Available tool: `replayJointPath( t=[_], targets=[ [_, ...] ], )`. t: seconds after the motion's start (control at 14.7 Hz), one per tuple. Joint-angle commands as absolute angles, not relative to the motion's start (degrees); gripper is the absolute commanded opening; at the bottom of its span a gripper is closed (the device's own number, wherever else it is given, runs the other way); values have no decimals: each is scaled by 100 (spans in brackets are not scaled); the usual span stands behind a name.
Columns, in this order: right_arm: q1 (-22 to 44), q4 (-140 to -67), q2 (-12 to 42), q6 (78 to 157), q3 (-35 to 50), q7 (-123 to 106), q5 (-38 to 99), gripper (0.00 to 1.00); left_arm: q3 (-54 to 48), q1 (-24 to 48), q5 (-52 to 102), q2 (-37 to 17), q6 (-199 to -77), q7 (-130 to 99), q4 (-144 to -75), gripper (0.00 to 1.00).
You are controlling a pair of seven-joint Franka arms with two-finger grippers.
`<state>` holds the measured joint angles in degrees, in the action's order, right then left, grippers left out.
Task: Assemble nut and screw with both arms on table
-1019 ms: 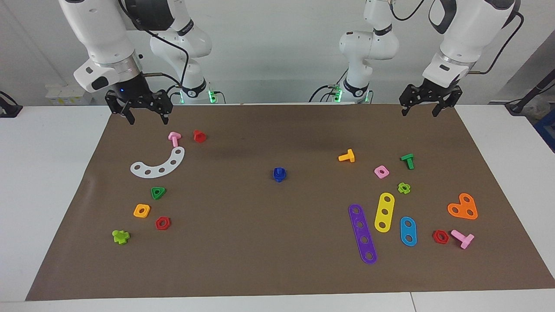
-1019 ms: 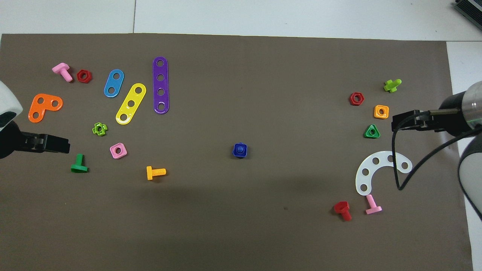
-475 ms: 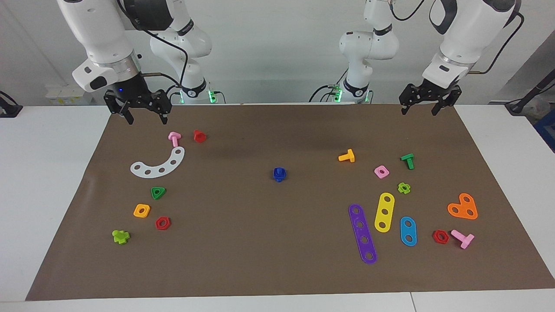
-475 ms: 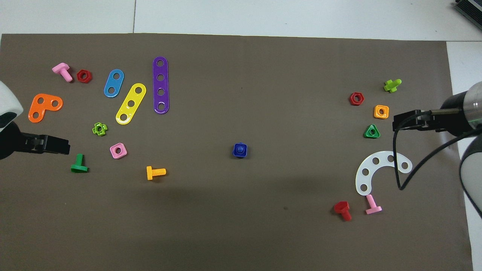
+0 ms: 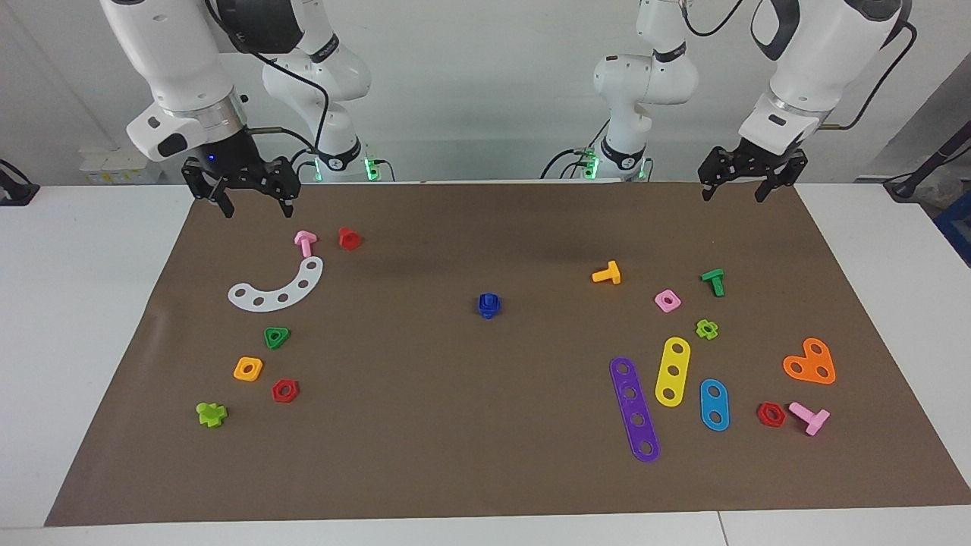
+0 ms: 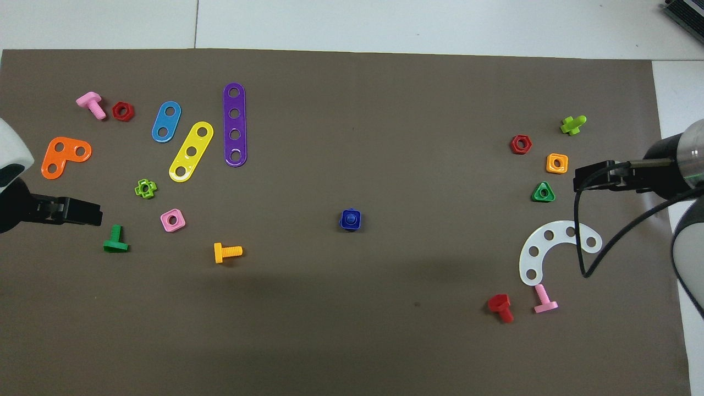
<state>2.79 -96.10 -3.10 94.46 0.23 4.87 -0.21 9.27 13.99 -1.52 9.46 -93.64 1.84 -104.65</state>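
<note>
White tabletop [image 5: 91, 318] carries a brown mat [image 5: 485, 440] filling most of the facing view. At frame centre, the blue nut [image 5: 489, 305] and blue screw [image 5: 489, 298] appear as one joined piece resting on the mat. At upper left, the right gripper [image 5: 254, 206] hangs above the mat's edge, fingers spread, holding nothing. At upper right, the left gripper [image 5: 734, 192] does likewise.

Overhead view: the nut [image 6: 350, 220] sits at frame centre with the screw [image 6: 350, 219] seated in its hole. The left gripper [image 6: 88, 212] enters at mid-left, the right gripper [image 6: 591, 176] at mid-right, both well apart from the piece. Judged from this, assembly is complete; nothing evident remains.
</note>
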Motion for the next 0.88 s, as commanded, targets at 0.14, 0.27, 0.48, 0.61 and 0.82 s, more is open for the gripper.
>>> replayJointPath(
  t=[0.14, 0.27, 0.48, 0.61, 0.82],
  targets=[
    [229, -9738, -448, 9404, 35, 369, 123, 100, 888, 1354, -158, 766, -9167, 264, -10161, 100],
    [229, -9738, -448, 9396, 35, 369, 132, 100, 888, 1345, -158, 712, -9097, 264, -10055, 100],
    [229, -9738, -448, 9404, 35, 369, 123, 100, 888, 1362, -158, 712, -9123, 264, -10081, 100],
    [229, -9738, -448, 9396, 35, 369, 123, 100, 888, 1354, -158, 712, -9149, 255, -10081, 100],
    [229, -9738, -448, 9404, 35, 369, 123, 100, 888, 1345, -167, 703, -9281, 264, -10073, 100]
  ],
)
